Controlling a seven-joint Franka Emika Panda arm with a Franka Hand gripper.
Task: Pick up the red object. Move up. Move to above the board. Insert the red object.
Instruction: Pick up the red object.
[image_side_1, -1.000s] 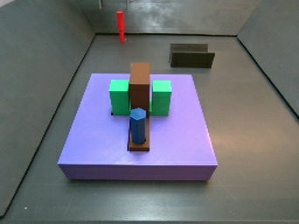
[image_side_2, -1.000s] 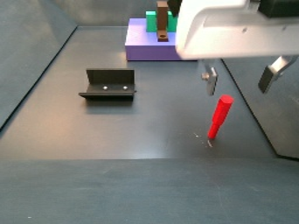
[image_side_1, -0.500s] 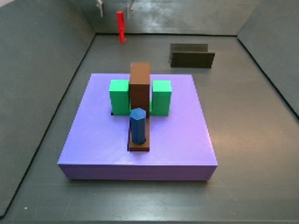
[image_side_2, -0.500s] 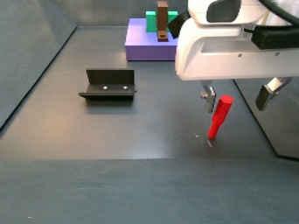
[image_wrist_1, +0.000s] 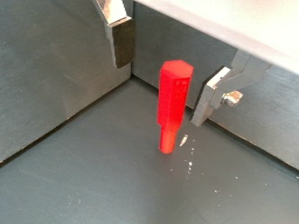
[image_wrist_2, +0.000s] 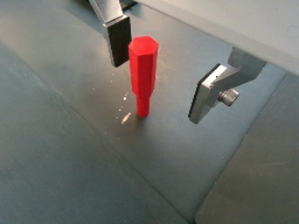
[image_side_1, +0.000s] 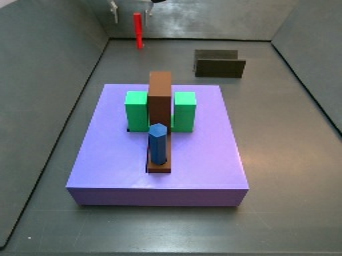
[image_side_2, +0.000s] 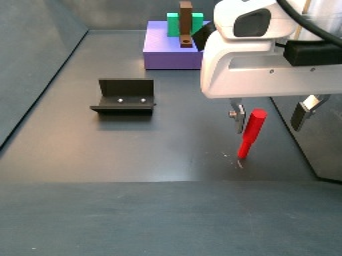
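Observation:
The red object (image_wrist_1: 173, 103) is a bright-red hexagonal peg standing upright on the grey floor; it also shows in the other wrist view (image_wrist_2: 142, 74) and in both side views (image_side_1: 138, 30) (image_side_2: 250, 136). My gripper (image_wrist_1: 166, 63) (image_wrist_2: 165, 68) is open, with its silver fingers on either side of the peg's top and gaps to both. In a side view the gripper (image_side_2: 271, 113) hangs just above the peg. The board (image_side_1: 160, 112), a brown strip with an upright part between two green blocks, sits on the purple platform (image_side_1: 201, 165) and holds a blue peg (image_side_1: 158, 142).
The dark fixture (image_side_2: 124, 96) stands on the floor, also seen in the other side view (image_side_1: 219, 65). Grey walls close in the floor; one wall runs just behind the peg (image_wrist_1: 233, 39). The platform with the board stands at the other end of the floor (image_side_2: 174, 50).
The gripper has come down around the red peg's top; its fingers now flank it. The peg has not moved.

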